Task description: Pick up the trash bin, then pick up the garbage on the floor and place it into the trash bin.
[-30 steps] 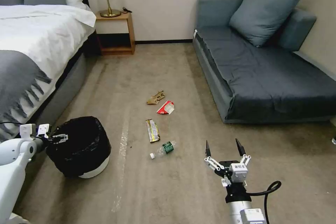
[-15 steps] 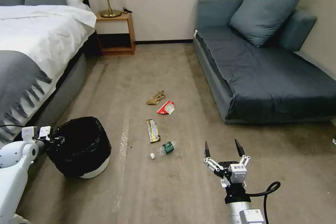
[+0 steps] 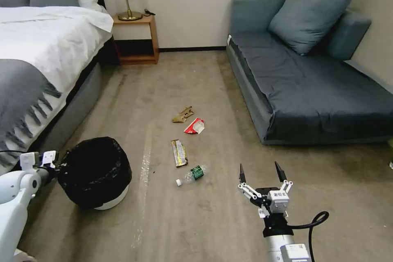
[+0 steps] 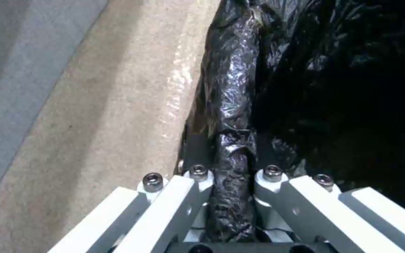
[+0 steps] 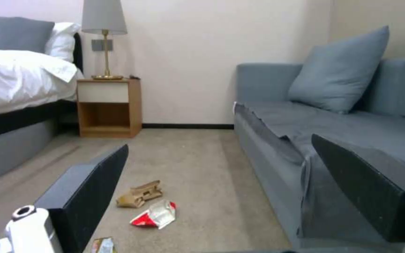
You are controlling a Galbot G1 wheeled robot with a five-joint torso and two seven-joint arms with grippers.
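Since half a sec. earlier, the trash bin (image 3: 96, 172) has been nudged slightly rightward and tilted, w/ the left gripper (image 4: 233, 182) drawn back toward the bed-side edge of the carpet (image 3: 213, 221). Its rim, wrapped in black liner, is seen clamped between the jaws in the left wrist view, prob. so it can be lifted by its edge. The left arm is held low and stretched sideways. The right gripper (image 3: 262, 172) is held spread apart above the carpet, near the bottle (image 3: 191, 174); the snack wrapper (image 3: 178, 152), red-and-white wrapper (image 3: 194, 125) and crumpled paper (image 3: 183, 114) lie mid-carpet.
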